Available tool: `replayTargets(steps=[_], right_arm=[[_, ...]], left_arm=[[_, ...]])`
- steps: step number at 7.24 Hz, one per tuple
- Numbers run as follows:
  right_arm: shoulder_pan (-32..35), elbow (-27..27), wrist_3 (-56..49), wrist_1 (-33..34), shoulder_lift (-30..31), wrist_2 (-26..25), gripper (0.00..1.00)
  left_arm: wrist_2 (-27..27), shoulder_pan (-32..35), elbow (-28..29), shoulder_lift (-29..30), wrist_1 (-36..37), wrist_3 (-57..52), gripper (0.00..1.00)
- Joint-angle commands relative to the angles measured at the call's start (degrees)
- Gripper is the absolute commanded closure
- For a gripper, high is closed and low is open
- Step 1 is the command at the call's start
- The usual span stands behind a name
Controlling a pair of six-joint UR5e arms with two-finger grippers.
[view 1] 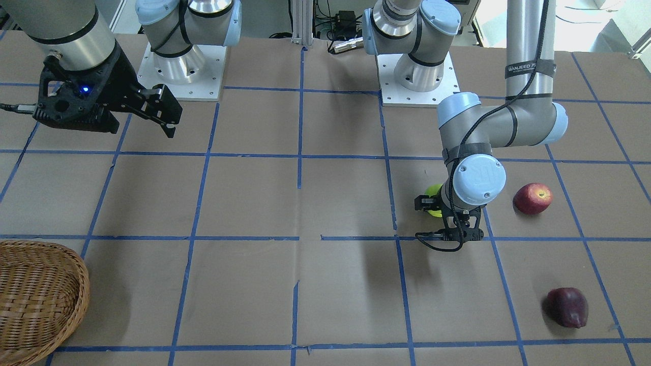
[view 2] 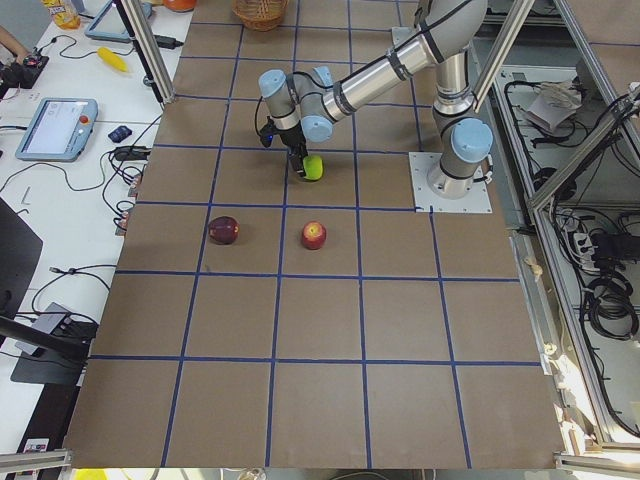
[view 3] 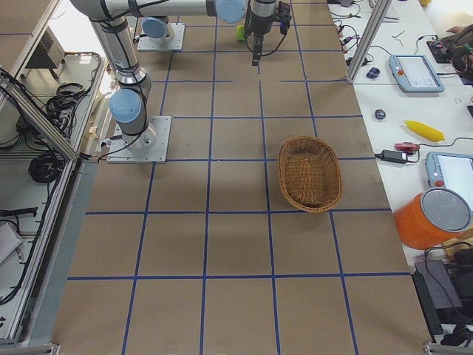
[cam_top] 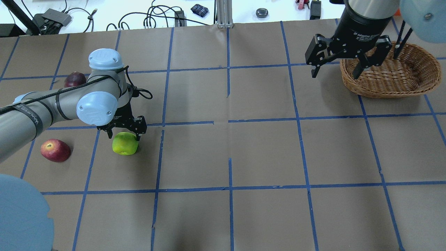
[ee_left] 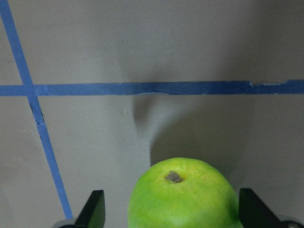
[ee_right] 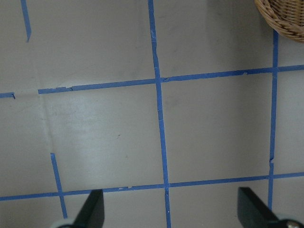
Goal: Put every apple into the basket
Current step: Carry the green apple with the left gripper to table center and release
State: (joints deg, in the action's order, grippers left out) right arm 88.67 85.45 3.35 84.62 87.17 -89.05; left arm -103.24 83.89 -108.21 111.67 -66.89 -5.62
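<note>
Left tool (cam_top: 123, 135), spread wide, straddles green apple (cam_top: 124, 146).

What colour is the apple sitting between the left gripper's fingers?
The apple is bright lime green, seen best in the left wrist view.

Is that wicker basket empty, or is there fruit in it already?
Empty: the right-side view looks down into the basket and shows only bare weave inside.

Matt brown paper over bench (cam_top: 264, 157); smooth blue tape (cam_top: 228, 52) grid. Rough woven wicker on basket (cam_top: 383, 90). Smooth waxy sheen on green apple (ee_left: 183, 199); duller gloss on maroon apple (view 1: 567, 307). Brushed metal arm tube (cam_top: 17, 122), pale-blue plastic caps (cam_top: 97, 108).
</note>
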Motion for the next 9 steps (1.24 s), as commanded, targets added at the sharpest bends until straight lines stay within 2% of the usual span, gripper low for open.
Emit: replayTargets(steps=[1, 2, 3, 4, 5, 6, 7, 8, 9], right_arm=[[0.01, 0.07, 0.17, 0.01, -0.07, -0.33, 0.0], [0.01, 0.07, -0.09, 0.01, -0.07, -0.42, 0.0], [0.01, 0.07, 0.08, 0.01, -0.07, -0.42, 0.0], [-0.08, 0.07, 0.08, 0.1, -0.07, -0.51, 0.0], [-0.08, 0.07, -0.01, 0.1, -0.07, -0.42, 0.0], [-0.08, 0.07, -0.09, 0.1, -0.07, -0.51, 0.0], [-0.26, 0.07, 0.08, 0.1, -0.07, -0.42, 0.0], [-0.26, 0.07, -0.01, 0.1, -0.16, -0.33, 0.0], [-0.26, 0.07, 0.08, 0.19, -0.16, -0.24, 0.0]], left_arm=[[-0.12, -0.3, -1.82, 0.22, 0.09, 0.09, 0.0], [-0.21, -0.83, -2.0, 0.3, 0.18, -0.09, 0.0], [-0.03, -0.74, -2.26, -0.13, 0.45, -0.26, 0.09], [0.4, -0.74, -2.09, -0.92, 0.45, -0.09, 0.41], [5.89, -0.74, -1.57, -1.01, -0.16, 0.35, 0.58], [8.55, -0.48, 0.26, -0.66, -0.17, 4.87, 0.59], [8.84, 1.17, 4.81, 0.56, -0.34, 10.4, 0.59], [13.63, 3.98, 8.59, 1.09, -0.52, 12.98, 0.58], [15.42, 8.79, 11.33, 2.23, 0.35, 18.05, 0.58]])
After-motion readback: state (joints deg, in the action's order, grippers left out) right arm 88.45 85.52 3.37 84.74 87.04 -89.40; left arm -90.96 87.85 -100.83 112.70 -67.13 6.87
